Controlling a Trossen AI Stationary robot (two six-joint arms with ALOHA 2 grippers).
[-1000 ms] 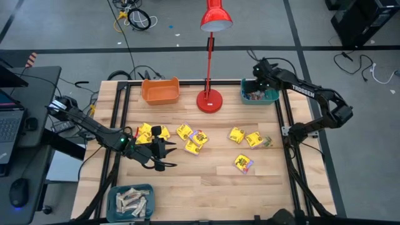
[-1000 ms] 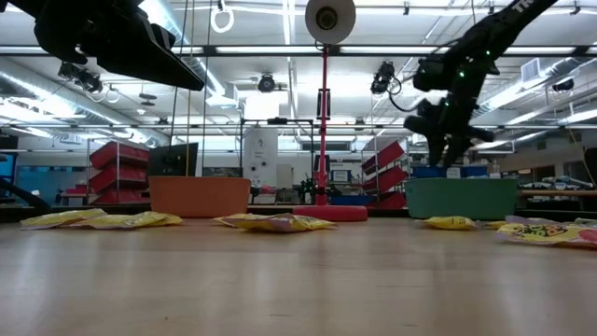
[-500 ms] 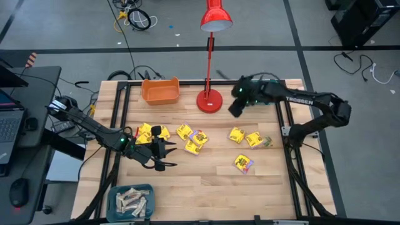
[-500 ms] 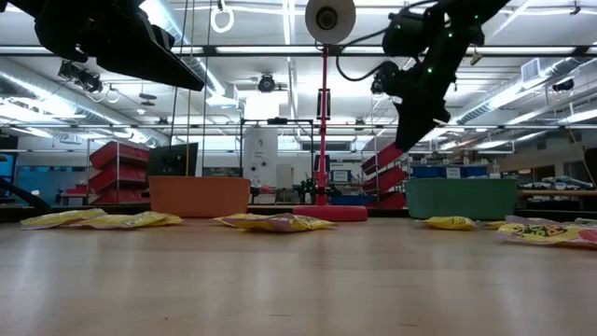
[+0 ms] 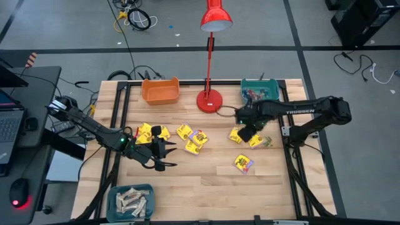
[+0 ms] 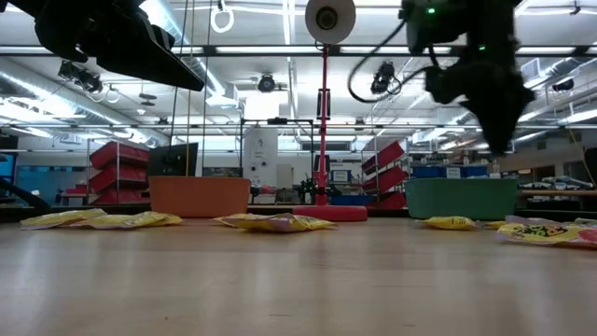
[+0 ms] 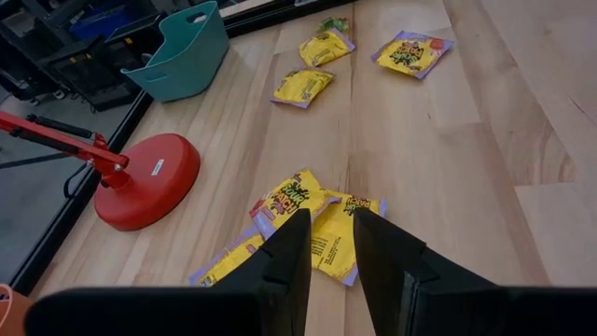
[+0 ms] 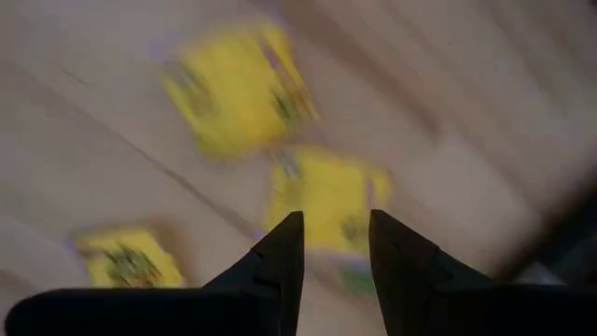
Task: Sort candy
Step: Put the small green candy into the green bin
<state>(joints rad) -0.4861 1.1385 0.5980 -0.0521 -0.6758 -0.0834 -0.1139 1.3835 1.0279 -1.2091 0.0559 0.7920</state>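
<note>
1. Right claw [image 5: 245, 134]: hangs above the table [image 5: 206, 181], over the yellow packets [image 5: 253, 139] on the right side. Its two fingers [image 8: 280, 257] stand slightly apart with nothing between them; a yellow packet [image 8: 328, 198] lies directly below.
2. Left claw [image 5: 164, 156]: hovers well above the left half of the table, just beside the left cluster of yellow packets [image 5: 150, 133]. Its fingers [image 7: 291, 257] are parted by a narrow gap and hold nothing.
3. Candy: yellow packets lie scattered across the middle of the table in three loose groups; one packet [image 5: 244, 163] lies apart, nearer the front.
4. Bins: an orange bin [image 5: 160, 90] and a teal bin [image 5: 259, 90] stand at the back, either side of a red lamp [image 5: 210, 100]. A second teal bin [image 5: 130, 201] at the front left holds pale bars [image 5: 132, 200].
</note>
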